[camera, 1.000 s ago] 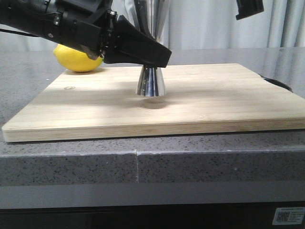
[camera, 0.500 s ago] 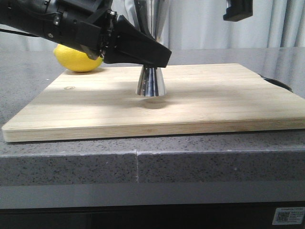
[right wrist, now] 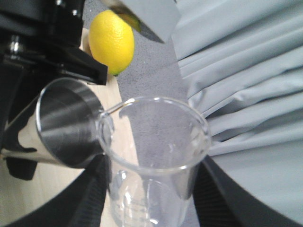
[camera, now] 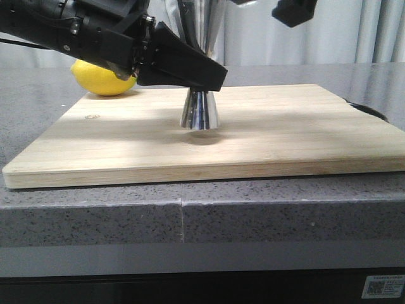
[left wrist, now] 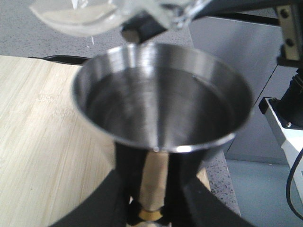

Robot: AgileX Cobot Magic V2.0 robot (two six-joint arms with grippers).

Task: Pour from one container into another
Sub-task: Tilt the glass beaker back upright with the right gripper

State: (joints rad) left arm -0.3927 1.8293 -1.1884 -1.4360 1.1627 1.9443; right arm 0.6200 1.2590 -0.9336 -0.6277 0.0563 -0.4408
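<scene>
Clearly, the steel jigger (camera: 200, 109) was clamped upright on the cutting board (camera: 285, 136) by the left gripper (camera: 209, 76); the glass beaker (right wrist: 154, 161) (gripped by the right gripper (right wrist: 147, 189)) was tilted just above the jigger's rim, so a slow, steady tip was judged best.

The steel jigger (camera: 200, 109) stood upright near the middle of the cutting board (camera: 304, 136), toward its far edge, its shiny flared base resting on the wood and its open upper cup (left wrist: 161, 97) dark inside. The clear glass beaker (right wrist: 154, 156) was tilted, pour lip just above the jigger's rim, looking empty.
</scene>
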